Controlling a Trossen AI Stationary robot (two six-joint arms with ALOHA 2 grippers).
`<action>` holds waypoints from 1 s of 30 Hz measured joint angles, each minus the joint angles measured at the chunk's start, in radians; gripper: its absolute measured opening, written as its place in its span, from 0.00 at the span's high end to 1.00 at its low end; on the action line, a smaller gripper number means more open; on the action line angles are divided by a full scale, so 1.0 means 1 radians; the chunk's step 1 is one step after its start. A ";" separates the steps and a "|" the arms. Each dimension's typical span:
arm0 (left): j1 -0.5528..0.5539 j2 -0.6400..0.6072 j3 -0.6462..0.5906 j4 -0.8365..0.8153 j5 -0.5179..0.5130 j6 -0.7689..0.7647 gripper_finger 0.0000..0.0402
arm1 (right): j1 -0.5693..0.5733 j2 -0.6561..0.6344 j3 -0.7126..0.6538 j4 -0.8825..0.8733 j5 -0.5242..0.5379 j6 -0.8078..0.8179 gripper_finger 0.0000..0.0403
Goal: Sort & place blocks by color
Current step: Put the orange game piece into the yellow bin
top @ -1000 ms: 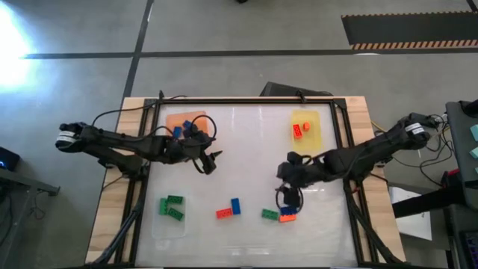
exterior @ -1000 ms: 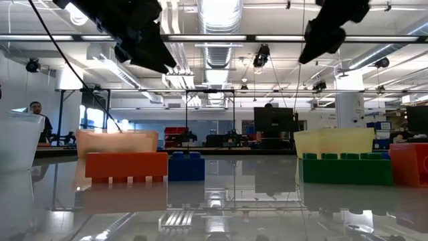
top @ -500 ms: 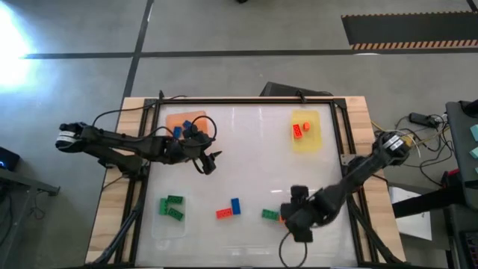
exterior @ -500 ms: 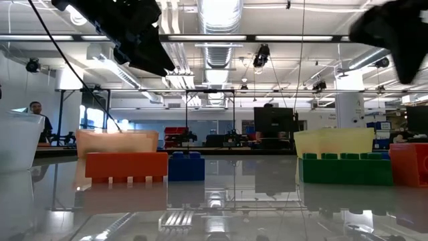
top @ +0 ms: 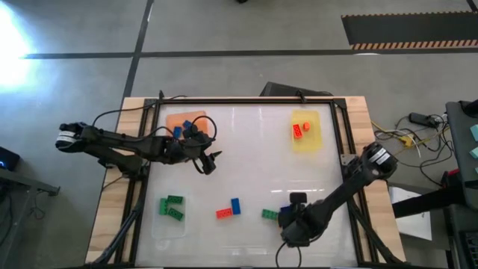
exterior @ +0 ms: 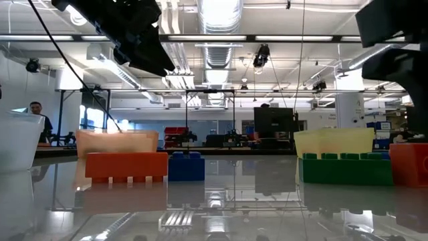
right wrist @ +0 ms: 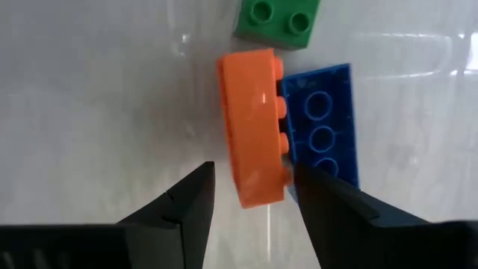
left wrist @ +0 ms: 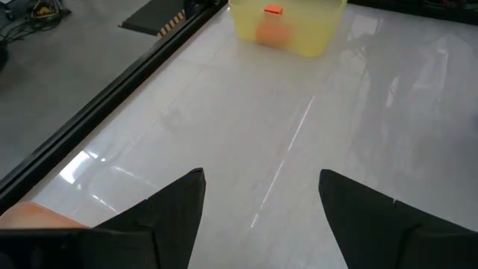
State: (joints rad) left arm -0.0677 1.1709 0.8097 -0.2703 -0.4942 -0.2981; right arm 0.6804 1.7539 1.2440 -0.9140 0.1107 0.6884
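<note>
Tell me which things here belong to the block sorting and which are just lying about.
Job: green blocks in the clear tray; red-orange and blue pair mid-table; orange block under the open right tool, beside a blue block and a green block; yellow tray; orange tray by the left tool.
Lying about: floor cables; striped floor mat.

Right claw open, lowered; left claw open

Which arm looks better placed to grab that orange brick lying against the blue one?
The right: its gripper hangs open directly over the orange brick beside the blue brick. The left gripper waits far off by the orange tray.
</note>
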 joint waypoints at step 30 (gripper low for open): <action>0.000 -0.001 -0.001 0.000 0.000 0.018 0.39 | -0.004 -0.059 0.004 0.009 -0.012 0.055 0.98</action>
State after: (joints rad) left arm -0.0677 1.1702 0.8085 -0.2700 -0.4938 -0.2802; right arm 0.6762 1.6944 1.2483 -0.9048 0.0986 0.7434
